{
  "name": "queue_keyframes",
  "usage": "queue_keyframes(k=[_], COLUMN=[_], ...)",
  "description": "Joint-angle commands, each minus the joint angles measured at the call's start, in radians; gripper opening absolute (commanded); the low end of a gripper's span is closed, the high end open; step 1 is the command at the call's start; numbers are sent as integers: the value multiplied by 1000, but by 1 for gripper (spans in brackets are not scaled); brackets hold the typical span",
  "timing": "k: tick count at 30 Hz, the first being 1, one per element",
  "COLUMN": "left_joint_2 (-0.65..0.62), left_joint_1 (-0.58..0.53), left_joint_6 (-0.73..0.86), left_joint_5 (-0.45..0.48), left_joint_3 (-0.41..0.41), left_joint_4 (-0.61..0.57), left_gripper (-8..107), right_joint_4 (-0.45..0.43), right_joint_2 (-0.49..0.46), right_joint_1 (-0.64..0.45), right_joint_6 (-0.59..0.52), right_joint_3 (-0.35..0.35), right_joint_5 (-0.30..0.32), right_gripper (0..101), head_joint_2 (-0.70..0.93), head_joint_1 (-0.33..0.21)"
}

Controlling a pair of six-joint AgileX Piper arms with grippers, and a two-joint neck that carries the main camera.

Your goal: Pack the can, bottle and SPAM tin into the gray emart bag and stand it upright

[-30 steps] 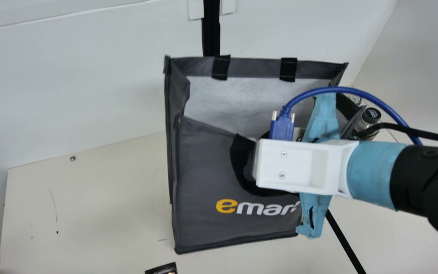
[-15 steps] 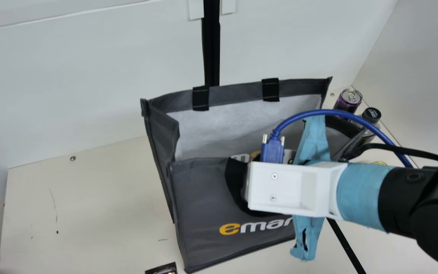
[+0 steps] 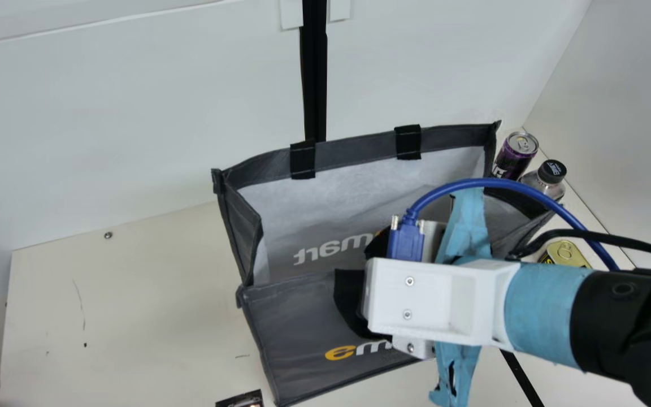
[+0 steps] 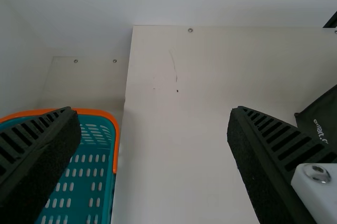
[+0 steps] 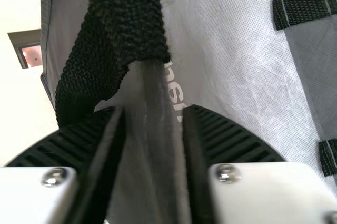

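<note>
The gray fabric emart bag (image 3: 297, 322) is on the cream counter (image 3: 133, 316), its mouth open; purple metal can (image 3: 511, 158), clear black-capped bottle (image 3: 546, 183) and gold metal SPAM tin (image 3: 567, 254) are outside it. Right end effector (image 3: 427, 302) has its fingers a little apart, bag rim between; left end effector (image 4: 154, 109) is wide apart.

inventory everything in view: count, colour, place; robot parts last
emart bag: 1, gray, on table
can: 1, purple, right of bag
bottle: 1, clear, black cap, beside can
SPAM tin: 1, gold lid, right of bag
basket: 1, teal, beside table
unidentified item: 1, black, near bag
strips: 2, black, wall and table
table: 1, cream, under bag
right arm: 1, black, over table
left end effector: 1, black, over table
right end effector: 1, black, at bag
</note>
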Motion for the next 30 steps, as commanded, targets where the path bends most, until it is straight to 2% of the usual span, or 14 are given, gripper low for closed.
queue_keyframes(k=[1, 11, 30], left_joint_2=[0, 0, 0], left_joint_1=[0, 0, 0], left_joint_6=[0, 0, 0], left_joint_5=[0, 0, 0], left_joint_3=[0, 0, 0], left_joint_4=[0, 0, 0], left_gripper=[90, 90, 90], right_joint_4=[6, 20, 70], right_joint_2=[-3, -25, -35], right_joint_1=[3, 21, -3], right_joint_6=[6, 43, 71], right_joint_3=[-2, -18, -109], right_joint_5=[1, 1, 1], right_gripper=[63, 95, 95], head_joint_2=[-1, -1, -1], head_joint_1=[-23, -23, -23])
